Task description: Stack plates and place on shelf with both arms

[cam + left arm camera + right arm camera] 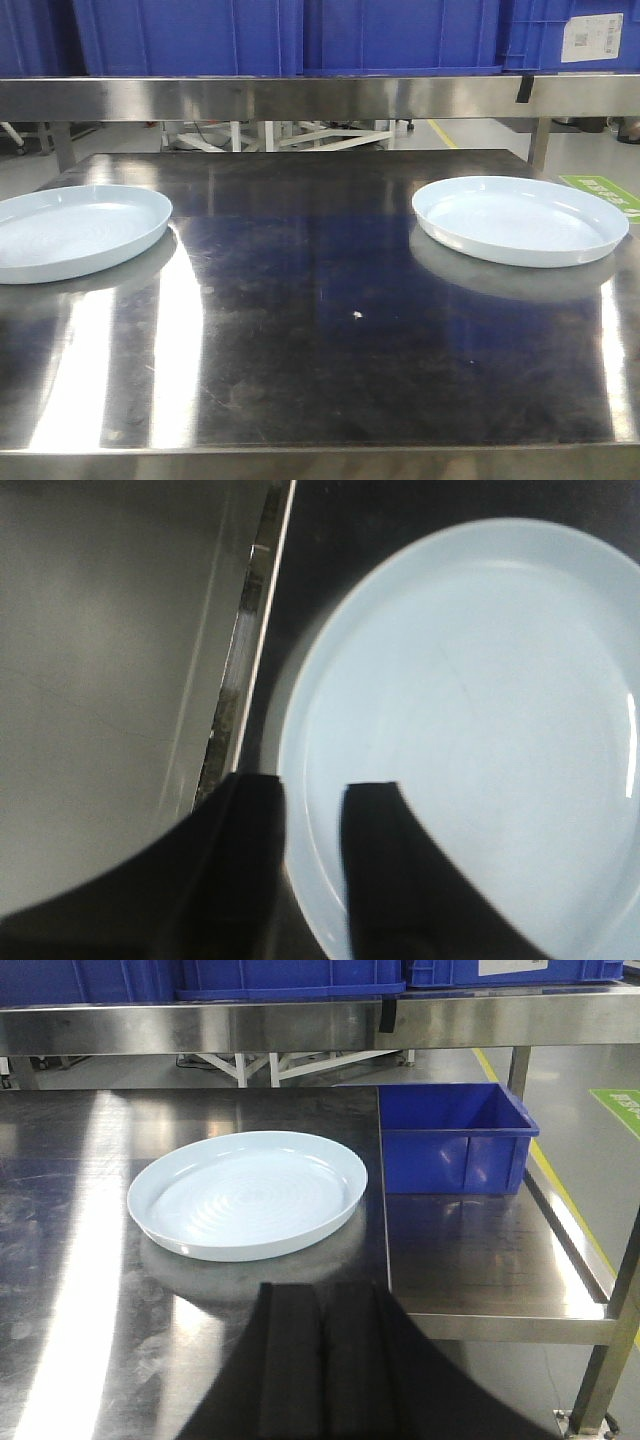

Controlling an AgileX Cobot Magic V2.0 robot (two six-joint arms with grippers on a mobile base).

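Two pale blue-white plates lie apart on the steel table [320, 330], one at the left edge [70, 232] and one at the right [520, 220]. Neither arm shows in the front view. In the left wrist view my left gripper [313, 798] is open, and its black fingers [380, 870] straddle the near rim of the left plate [470, 720] with a gap on each side. In the right wrist view my right gripper [320, 1292] is shut on nothing, held well back from the right plate [248, 1192] and pointing nearly level toward it.
A steel shelf [300, 97] runs across the back above the table and carries blue crates [400, 35]. To the right of the table a lower steel ledge [490, 1260] holds a blue bin [455, 1140]. The table's left edge [245, 670] runs close beside the left plate.
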